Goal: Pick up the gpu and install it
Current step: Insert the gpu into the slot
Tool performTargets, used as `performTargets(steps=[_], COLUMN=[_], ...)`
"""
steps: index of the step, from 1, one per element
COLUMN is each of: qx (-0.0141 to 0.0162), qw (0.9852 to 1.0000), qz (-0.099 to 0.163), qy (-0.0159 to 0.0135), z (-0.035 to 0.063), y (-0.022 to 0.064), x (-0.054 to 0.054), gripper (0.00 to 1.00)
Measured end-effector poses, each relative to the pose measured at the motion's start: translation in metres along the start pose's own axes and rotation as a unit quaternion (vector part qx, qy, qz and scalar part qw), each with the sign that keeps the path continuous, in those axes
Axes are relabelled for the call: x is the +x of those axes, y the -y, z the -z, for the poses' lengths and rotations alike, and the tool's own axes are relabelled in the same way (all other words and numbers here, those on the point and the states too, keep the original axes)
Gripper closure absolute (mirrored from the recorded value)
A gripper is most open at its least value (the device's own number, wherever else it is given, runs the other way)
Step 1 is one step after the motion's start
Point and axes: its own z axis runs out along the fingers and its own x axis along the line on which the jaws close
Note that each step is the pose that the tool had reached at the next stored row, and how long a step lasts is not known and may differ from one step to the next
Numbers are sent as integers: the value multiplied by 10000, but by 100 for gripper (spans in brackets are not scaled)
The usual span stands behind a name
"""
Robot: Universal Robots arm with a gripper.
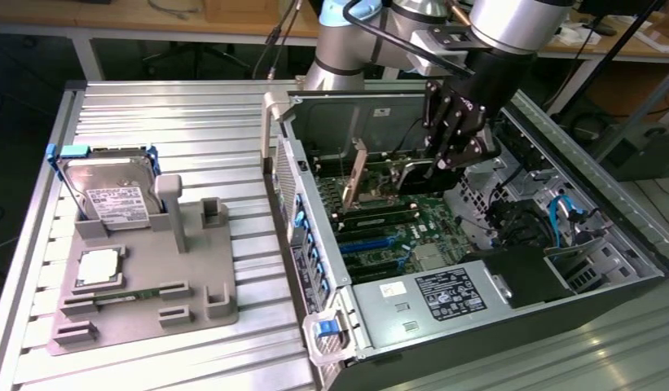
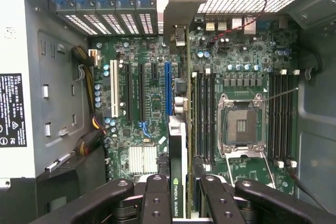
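The gpu (image 2: 178, 167) is a thin dark card seen edge-on, with a green-marked label and a silver bracket (image 2: 178, 19) at its far end. My gripper (image 2: 178, 184) is shut on it, one finger (image 2: 156, 199) on each side. The card hangs upright over the motherboard (image 2: 152, 103), close beside the blue slot (image 2: 168, 87); I cannot tell whether it is seated. In the exterior view the gripper (image 1: 456, 151) reaches down into the open computer case (image 1: 312, 244), and the gpu (image 1: 405, 175) shows below it with its bracket toward the case's rear wall.
A grey fixture (image 1: 138, 309) on the exterior view's left holds a hard drive (image 1: 115, 195), a processor chip (image 1: 99, 269) and a memory stick (image 1: 128, 295). Inside the case are the power supply (image 1: 443, 297), the bare processor socket (image 2: 240, 124) and cable bundles (image 2: 86, 82).
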Motion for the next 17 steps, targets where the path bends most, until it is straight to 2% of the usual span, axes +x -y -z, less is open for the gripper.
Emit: performTargets(steps=[17], qx=[2], qw=[10000], qz=[0], qy=[0], z=[-66], y=[1], x=[0], gripper=[73])
